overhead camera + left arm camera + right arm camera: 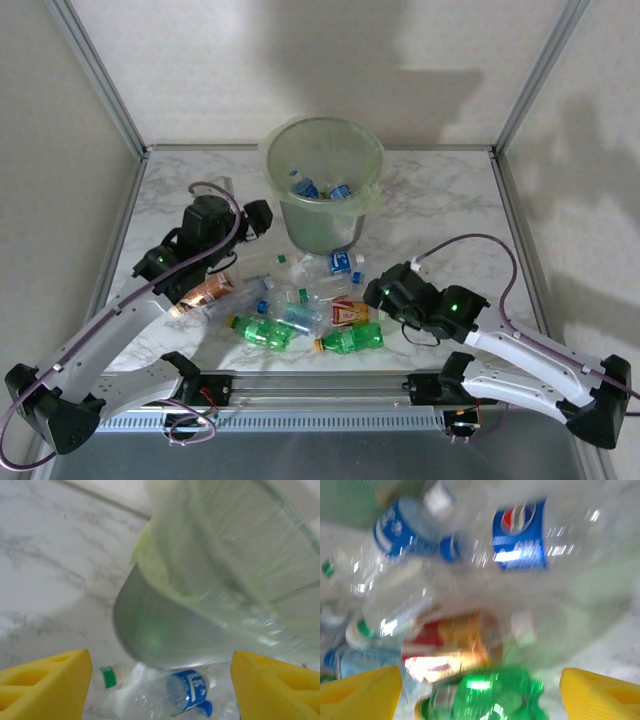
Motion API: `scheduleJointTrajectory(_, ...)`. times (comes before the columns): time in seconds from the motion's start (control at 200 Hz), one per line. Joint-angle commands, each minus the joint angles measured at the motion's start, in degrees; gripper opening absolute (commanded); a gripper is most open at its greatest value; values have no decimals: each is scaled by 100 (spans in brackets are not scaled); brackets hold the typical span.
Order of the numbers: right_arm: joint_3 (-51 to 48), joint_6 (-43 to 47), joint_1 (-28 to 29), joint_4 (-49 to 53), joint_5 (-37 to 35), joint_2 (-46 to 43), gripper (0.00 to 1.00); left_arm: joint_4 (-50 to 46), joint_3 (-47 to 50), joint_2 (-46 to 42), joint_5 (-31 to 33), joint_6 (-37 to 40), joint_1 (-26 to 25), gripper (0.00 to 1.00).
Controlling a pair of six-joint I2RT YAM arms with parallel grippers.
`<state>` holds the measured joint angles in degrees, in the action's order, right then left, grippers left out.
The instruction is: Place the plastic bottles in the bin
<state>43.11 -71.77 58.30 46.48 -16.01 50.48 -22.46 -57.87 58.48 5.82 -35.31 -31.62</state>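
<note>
A white marble-patterned table (450, 200) stands inside a pale walled booth, seen from above. The bin (322, 225), a round, pale-green translucent basket with a clear liner, stands at the middle of the table's far edge. A few crushed bottles with blue labels (318, 188) lie inside it.

The rest of the plastic bottles (300, 298) lie in a loose heap between the bin and the table's near edge. Most are clear with blue labels or caps. Two green bottles (262, 331) lie nearest that edge, with a red-and-yellow labelled one (350, 313) just behind them. A shiny copper-coloured one (205, 293) lies at the heap's left end.

The left gripper (258, 218) hangs just left of the bin. In the left wrist view its yellow fingers (47, 682) stand wide apart with nothing held. The bin's wall (200, 605) is close ahead. Below lies a clear bottle with a blue label (189, 689), its white lettering too blurred to read, beside a green cap (107, 676).

The right gripper (385, 292) is at the heap's right end. The right wrist view is motion-blurred. Its yellow fingers (360, 692) are spread wide and grip nothing, with a green bottle (490, 695) lying between them. Beyond it, a blue label carries the round red, white and blue Pepsi emblem (520, 530). No other writing is legible.
</note>
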Motion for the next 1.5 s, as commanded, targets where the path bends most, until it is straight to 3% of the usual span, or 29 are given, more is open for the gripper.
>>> scheduleJointTrajectory(0.0,63,-1555,853,519,-215,29,83,357,381,-249,-230,-314,67,73)
scheduleJointTrajectory(0.195,80,-2353,1550,475,7,479,83,643,831,-179,-434,-371,77,72)
scheduleJointTrajectory(0.546,-981,-3192,1608,-514,457,255,85,778,1003,-161,-572,-240,82,71)
scheduleJointTrajectory(0.956,-1601,-3479,1266,-1701,476,361,87,692,1011,-223,-749,-152,79,71)
scheduleJointTrajectory(1.492,-1945,-3496,800,-2269,476,663,79,711,1190,-355,-846,-177,79,71)
